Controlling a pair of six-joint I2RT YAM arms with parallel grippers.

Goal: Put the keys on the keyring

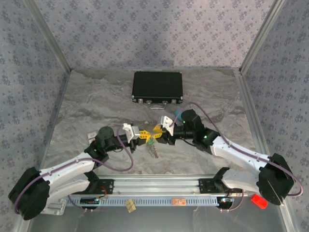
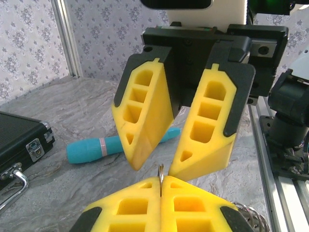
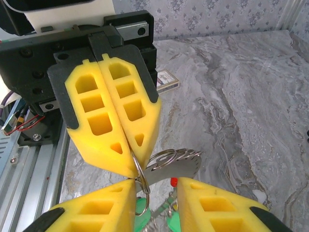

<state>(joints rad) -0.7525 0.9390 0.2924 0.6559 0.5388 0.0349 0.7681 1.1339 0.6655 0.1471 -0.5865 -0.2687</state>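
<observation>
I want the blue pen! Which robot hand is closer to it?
Right. The right gripper is nearer to the teal pen; the left gripper faces it from farther off.

Overhead camera: set high above and behind the arm bases, looking down and forward to the back wall. It is far off and takes in the whole tabletop (image 1: pixel 96 101).
Left wrist camera: sits just behind the left pincer (image 2: pixel 161 191), facing rightward. It is very near the right pincer (image 2: pixel 158 170) and meets it head-on.
Right wrist camera: sits just behind its own pincer, facing leftward and tilted down.
Shared: the wrist cameras face each other across the pincers' meeting spot, which the overhead camera shows mid-tabletop.
</observation>
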